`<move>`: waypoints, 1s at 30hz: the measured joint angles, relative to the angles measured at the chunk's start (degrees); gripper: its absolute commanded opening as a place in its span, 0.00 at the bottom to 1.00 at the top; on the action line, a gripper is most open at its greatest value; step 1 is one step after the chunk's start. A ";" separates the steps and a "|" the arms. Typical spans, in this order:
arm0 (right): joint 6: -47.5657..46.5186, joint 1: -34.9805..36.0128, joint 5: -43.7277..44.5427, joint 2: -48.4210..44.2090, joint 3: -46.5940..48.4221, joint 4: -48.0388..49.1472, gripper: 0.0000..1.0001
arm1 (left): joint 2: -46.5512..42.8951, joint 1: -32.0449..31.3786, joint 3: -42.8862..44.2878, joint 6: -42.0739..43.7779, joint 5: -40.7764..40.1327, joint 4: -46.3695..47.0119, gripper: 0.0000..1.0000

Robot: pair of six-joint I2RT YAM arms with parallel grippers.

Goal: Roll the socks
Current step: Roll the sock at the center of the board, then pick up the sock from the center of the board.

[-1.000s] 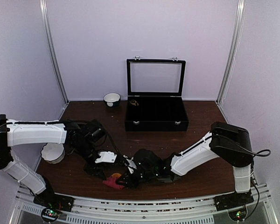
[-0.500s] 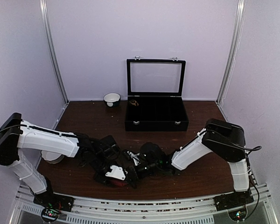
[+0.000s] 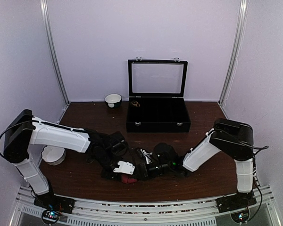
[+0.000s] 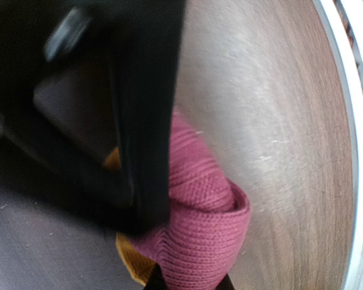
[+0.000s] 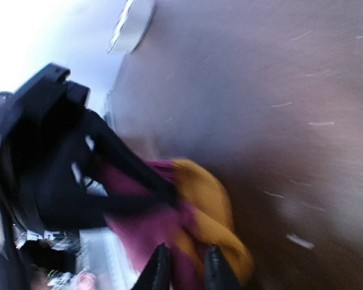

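Magenta-red sock (image 4: 199, 205) bunched at six o'clock on table (image 4: 278, 121), pinched by left gripper (image 4: 190, 283), likely anchoring the roll. Right gripper (image 5: 186, 269) narrow at its three o'clock; hold untellable.

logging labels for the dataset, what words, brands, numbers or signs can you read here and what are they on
No text can be read in any view.
black case: no brand or label shows on the lid or front wall.
white bowl: plain.
magenta sock: bare knit, no tag or print in view.
The right wrist view is too blurred to show fine print.
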 measured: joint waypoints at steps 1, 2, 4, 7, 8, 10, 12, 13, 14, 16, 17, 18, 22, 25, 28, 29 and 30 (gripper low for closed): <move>-1.03 -0.48 1.29 -1.90 -1.79 -0.33 0.25 | 0.68 2.23 1.97 -0.11 3.34 -2.40 0.00; -2.21 -0.90 2.47 -3.72 -3.39 -1.18 0.26 | 0.85 4.37 3.58 -0.11 6.32 -4.72 0.00; -5.81 -1.68 5.75 -8.81 -7.30 -3.76 0.26 | 0.87 8.44 7.28 0.07 12.39 -10.27 0.00; -11.72 -1.73 10.78 -17.33 -10.51 -7.43 0.27 | 1.11 12.68 13.60 0.48 21.31 -17.86 0.00; -13.66 -1.40 12.68 -20.26 -11.08 -8.24 0.28 | 1.31 13.31 15.61 0.79 24.41 -20.22 0.00; -17.81 -0.28 17.03 -26.43 -11.98 -9.53 0.30 | 2.14 14.01 18.93 1.88 30.77 -24.96 0.00; -22.64 1.38 20.92 -33.18 -12.17 -10.67 0.32 | 3.82 14.60 21.62 3.54 36.61 -30.03 0.00; -24.81 2.19 22.01 -35.56 -11.80 -11.26 0.32 | 4.94 14.80 22.71 4.57 39.06 -32.54 0.00; -26.73 2.93 22.99 -37.29 -10.99 -12.15 0.35 | 6.40 15.04 23.71 5.79 41.55 -35.36 0.00; -29.88 3.91 23.58 -38.25 -8.98 -13.46 0.38 | 8.37 15.45 24.46 7.48 44.15 -38.88 0.00; -30.64 4.24 23.52 -38.12 -8.20 -14.03 0.38 | 9.27 15.67 24.68 8.26 45.27 -40.15 0.00; -31.85 4.57 23.30 -37.81 -7.34 -14.95 0.38 | 9.97 15.85 24.85 8.90 46.16 -41.33 0.00; -34.60 6.21 22.49 -35.26 -3.98 -18.73 0.38 | 10.43 16.17 25.20 10.38 48.43 -44.74 0.00; -35.74 7.63 21.90 -33.05 -1.66 -20.96 0.37 | 10.43 16.55 25.90 10.64 48.61 -45.57 0.00; -35.93 8.31 22.29 -31.67 -0.76 -22.73 0.36 | 10.38 17.40 27.41 8.44 46.27 -44.46 0.00; -35.93 8.26 23.63 -31.71 -0.83 -23.85 0.37 | 10.25 17.92 28.22 6.45 43.89 -43.34 0.00; -35.89 8.02 25.55 -31.95 -1.01 -24.87 0.37 | 10.23 18.53 29.16 4.79 41.35 -42.23 0.00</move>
